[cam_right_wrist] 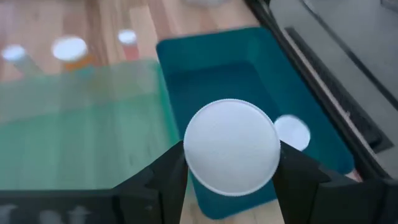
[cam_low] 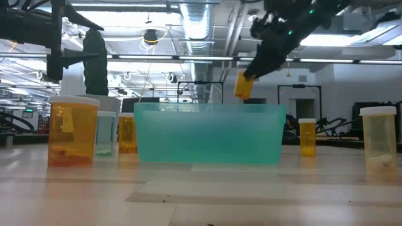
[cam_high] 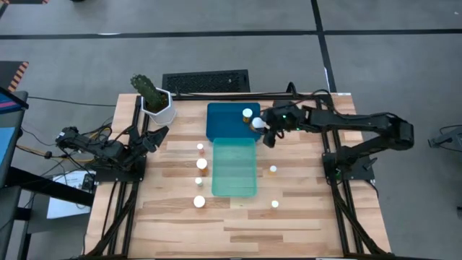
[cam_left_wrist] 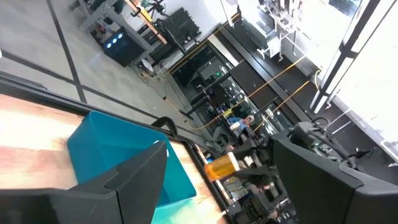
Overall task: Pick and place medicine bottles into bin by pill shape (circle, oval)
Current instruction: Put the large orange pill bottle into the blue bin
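Observation:
My right gripper (cam_high: 266,130) is shut on an amber medicine bottle with a white cap (cam_right_wrist: 231,147). It holds the bottle in the air over the near right corner of the dark blue bin (cam_high: 227,121). The bottle also shows in the low view (cam_low: 244,85). Another bottle (cam_high: 247,113) lies inside the blue bin. A pale green bin (cam_high: 234,167) sits just in front of the blue one. Several more bottles stand upright on the table, some at the green bin's left (cam_high: 201,164) and two at its right (cam_high: 273,170). My left gripper (cam_high: 154,137) is open and empty at the table's left edge. My right gripper pinches the bottle between its two fingers (cam_right_wrist: 171,177), one on each side just under the white cap (cam_right_wrist: 231,147). The fingers slant down from the table's right. The bottle is lifted clear and hangs tilted, its amber body (cam_low: 244,86) below the fingertips.
A white pot with a green plant (cam_high: 157,105) stands at the far left corner. A black keyboard (cam_high: 206,81) lies beyond the table's far edge. Bare wood shows in front of the green bin.

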You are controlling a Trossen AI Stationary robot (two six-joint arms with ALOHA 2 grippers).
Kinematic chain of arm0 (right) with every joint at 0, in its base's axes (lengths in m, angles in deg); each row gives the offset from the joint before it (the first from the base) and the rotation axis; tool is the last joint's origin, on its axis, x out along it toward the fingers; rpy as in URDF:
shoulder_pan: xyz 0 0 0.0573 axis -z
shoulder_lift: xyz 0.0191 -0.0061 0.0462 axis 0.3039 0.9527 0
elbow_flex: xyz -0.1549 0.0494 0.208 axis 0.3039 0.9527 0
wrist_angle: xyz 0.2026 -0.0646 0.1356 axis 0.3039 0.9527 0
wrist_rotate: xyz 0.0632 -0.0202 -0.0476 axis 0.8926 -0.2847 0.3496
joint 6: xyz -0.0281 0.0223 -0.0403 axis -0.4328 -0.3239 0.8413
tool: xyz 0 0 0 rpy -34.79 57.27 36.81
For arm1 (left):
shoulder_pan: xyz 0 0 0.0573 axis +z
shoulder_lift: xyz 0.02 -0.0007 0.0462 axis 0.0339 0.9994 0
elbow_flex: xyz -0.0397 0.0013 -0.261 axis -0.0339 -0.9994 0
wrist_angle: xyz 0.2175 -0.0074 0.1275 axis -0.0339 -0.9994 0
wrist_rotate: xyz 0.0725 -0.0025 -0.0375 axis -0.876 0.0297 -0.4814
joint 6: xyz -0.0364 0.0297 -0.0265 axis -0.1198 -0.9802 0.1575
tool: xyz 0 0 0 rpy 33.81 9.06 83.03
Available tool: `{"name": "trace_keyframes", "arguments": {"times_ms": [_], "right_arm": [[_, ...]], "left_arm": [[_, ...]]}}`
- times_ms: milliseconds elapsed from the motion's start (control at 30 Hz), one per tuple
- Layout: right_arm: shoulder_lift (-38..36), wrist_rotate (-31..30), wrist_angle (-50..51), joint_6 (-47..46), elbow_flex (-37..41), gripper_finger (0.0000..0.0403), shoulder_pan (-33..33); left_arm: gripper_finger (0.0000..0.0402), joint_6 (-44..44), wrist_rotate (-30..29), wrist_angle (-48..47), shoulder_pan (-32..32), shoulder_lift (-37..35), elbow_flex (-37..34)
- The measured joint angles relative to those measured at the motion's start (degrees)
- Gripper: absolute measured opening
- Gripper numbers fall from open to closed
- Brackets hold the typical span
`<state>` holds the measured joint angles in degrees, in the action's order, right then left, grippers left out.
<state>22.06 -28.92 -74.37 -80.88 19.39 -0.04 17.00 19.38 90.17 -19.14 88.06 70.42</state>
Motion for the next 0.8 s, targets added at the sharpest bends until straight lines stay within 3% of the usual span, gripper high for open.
{"name": "trace_keyframes", "arguments": {"times_ms": [800], "right_arm": [[17.59, 1.55, -10.41, -0.59, 0.0, 0.0209, 5.02]], "left_arm": [[0.0289, 0.0, -0.42, -0.93, 0.0, 0.0, 0.0]]}}
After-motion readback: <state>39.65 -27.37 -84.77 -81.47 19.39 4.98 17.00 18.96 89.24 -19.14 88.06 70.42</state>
